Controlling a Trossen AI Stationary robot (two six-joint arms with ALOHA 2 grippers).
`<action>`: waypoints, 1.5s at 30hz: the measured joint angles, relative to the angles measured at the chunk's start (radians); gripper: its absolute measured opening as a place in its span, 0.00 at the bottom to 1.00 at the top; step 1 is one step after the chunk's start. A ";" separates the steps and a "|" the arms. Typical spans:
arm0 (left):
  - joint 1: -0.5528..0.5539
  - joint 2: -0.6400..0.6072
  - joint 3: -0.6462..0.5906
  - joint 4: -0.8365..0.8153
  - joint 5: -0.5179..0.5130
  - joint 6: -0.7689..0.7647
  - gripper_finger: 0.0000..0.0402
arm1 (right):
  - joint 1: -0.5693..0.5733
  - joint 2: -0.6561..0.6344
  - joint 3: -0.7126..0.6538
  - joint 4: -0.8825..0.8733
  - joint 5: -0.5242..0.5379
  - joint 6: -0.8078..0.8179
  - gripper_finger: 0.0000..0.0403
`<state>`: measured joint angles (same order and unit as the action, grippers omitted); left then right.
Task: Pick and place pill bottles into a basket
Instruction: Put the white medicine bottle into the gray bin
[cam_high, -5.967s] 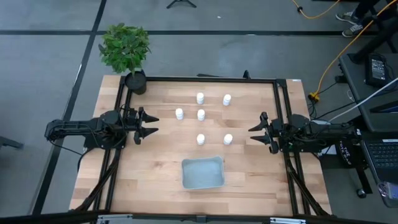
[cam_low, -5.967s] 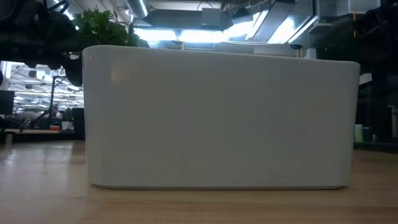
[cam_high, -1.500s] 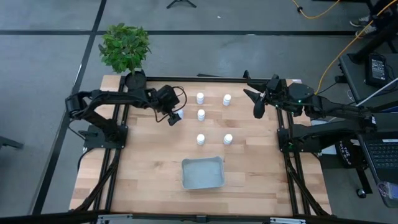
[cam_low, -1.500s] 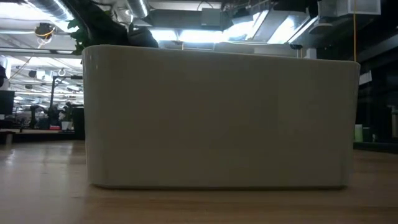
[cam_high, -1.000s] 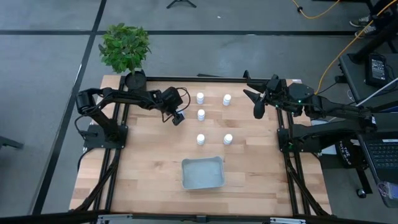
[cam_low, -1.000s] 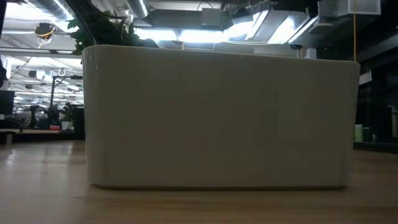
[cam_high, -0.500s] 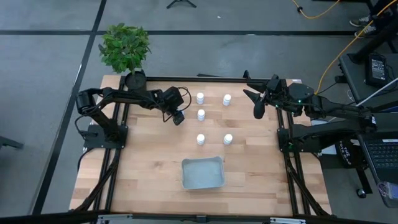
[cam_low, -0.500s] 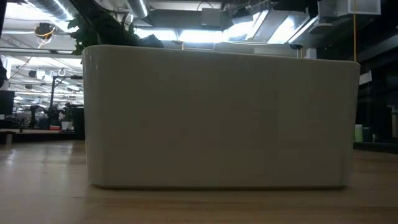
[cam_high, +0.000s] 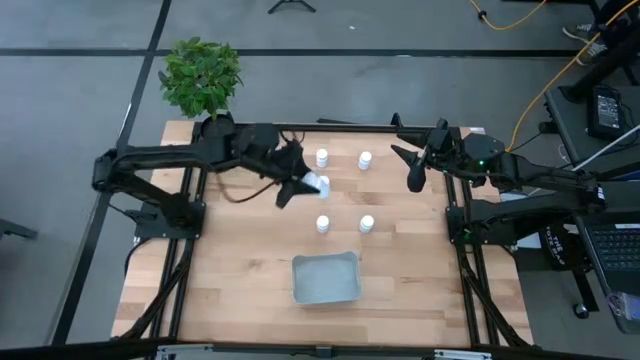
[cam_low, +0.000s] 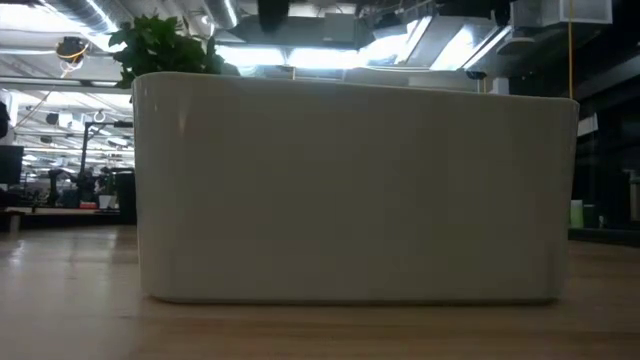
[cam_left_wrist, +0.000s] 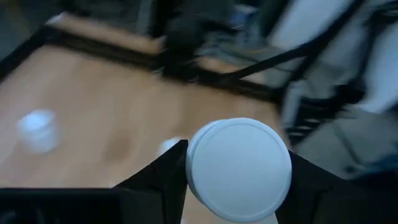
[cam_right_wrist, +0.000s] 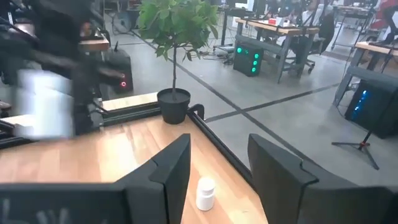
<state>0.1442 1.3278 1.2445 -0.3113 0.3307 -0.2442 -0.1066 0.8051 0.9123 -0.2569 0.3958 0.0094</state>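
My left gripper (cam_high: 305, 186) is over the middle of the table's far half, shut on a white pill bottle (cam_left_wrist: 239, 168). Two more bottles stand at the far side (cam_high: 322, 157) (cam_high: 365, 159), and two stand nearer the basket (cam_high: 322, 224) (cam_high: 367, 224). A sixth bottle stands just right of the held one, partly hidden by the gripper. The pale grey-blue basket (cam_high: 325, 278) sits near the front edge and fills the low view (cam_low: 350, 190). My right gripper (cam_high: 410, 166) is open and empty above the far right of the table. My left gripper pinches the bottle's sides (cam_left_wrist: 186, 177) between its two fingers, just below the cap. The cap's round top (cam_left_wrist: 239, 163) faces the wrist camera. The fingers slant down toward the table's right. The bottle is lifted clear of the table.
A potted plant in a black pot (cam_high: 218, 130) stands at the far left corner. A black frame rail (cam_high: 330, 127) runs along the far edge. Bare wood lies on either side of the basket.
My left gripper, shut on the bottle it took hold of at the left of the group, has lifted it off the table. It has swung fast toward the table's right, turning as it went. The right arm has moved higher.
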 joint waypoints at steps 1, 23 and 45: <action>-0.038 0.000 0.026 -0.016 -0.007 -0.006 0.42 | 0.000 0.000 0.000 0.000 0.000 -0.009 0.40; -0.578 0.208 0.087 -0.419 -0.369 -0.074 0.42 | 0.050 0.000 0.000 0.174 -0.161 0.276 0.40; -0.479 0.498 0.182 -0.265 -0.291 0.055 0.42 | 0.187 0.091 0.000 0.155 -0.192 0.323 0.40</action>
<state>-0.3350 1.8253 1.4261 -0.5761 0.0396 -0.1888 0.0805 0.8956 0.9123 -0.1020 0.2042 0.3328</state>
